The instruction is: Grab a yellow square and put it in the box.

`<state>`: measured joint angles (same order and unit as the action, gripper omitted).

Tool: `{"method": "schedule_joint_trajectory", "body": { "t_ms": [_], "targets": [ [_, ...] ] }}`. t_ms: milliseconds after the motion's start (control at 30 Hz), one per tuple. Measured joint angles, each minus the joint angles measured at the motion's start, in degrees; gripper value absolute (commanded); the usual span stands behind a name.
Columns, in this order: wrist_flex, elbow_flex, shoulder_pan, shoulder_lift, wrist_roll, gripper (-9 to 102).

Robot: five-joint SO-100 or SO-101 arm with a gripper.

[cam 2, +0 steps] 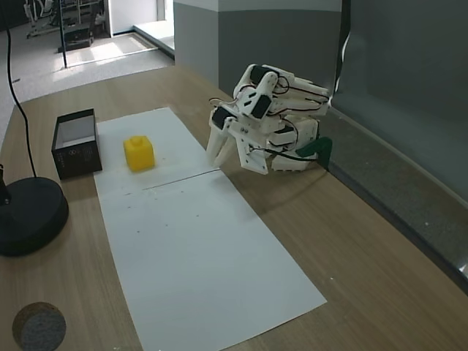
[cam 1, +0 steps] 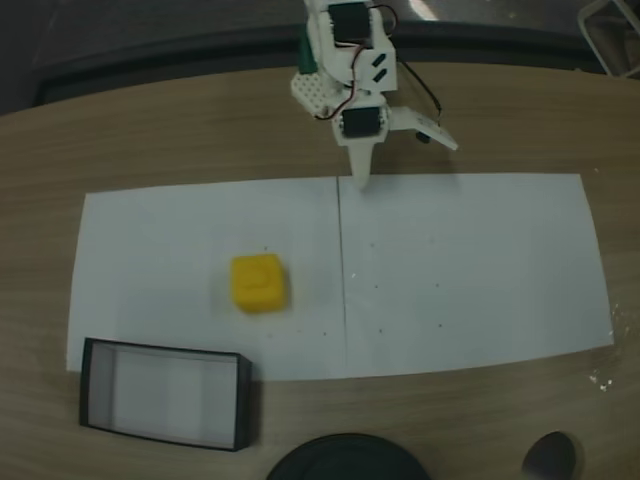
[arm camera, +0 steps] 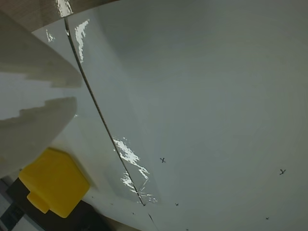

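Now, yellow square (cam 1: 260,282): on white paper (cam 1: 460,270), well apart from fingers.
Fingers (cam 1: 362,178): together, empty, at paper's far edge.
Box (cam 1: 165,394): near square.

We count 1 small bright yellow rounded cube (cam 1: 260,283), 1 shallow black-walled rectangular tray (cam 1: 165,393), and 2 white paper sheets (cam 1: 470,270).

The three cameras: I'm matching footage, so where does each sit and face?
A fixed view: above, opposite the arm, looking down at the small bright yellow cube, black-walled shallow tray and white tool.
Wrist view: on the arm, facing the white paper sheet; two tool fingers show.
Another fixed view: raised beside the wooden table, showing the folded arm.
All share the cube.
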<state>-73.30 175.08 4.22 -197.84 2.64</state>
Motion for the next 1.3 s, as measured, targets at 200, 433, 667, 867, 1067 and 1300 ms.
{"method": "schedule_joint_trajectory", "body": {
  "t_ms": [200,433,667,867,1067,1300],
  "targets": [
    [0.0,0.0,0.0,0.0,0.0,0],
    [2.3,-0.7,-1.0,0.0,-0.1,1],
    [10.5,-10.0,-9.8,0.3,-8.5,24],
    [9.8,-23.5,-11.5,7.9,-6.9,27],
    [3.5,-42.6,-14.2,34.2,-4.7,36],
    [-6.9,-68.9,-19.7,75.6,-4.7,36]
  ]
}}
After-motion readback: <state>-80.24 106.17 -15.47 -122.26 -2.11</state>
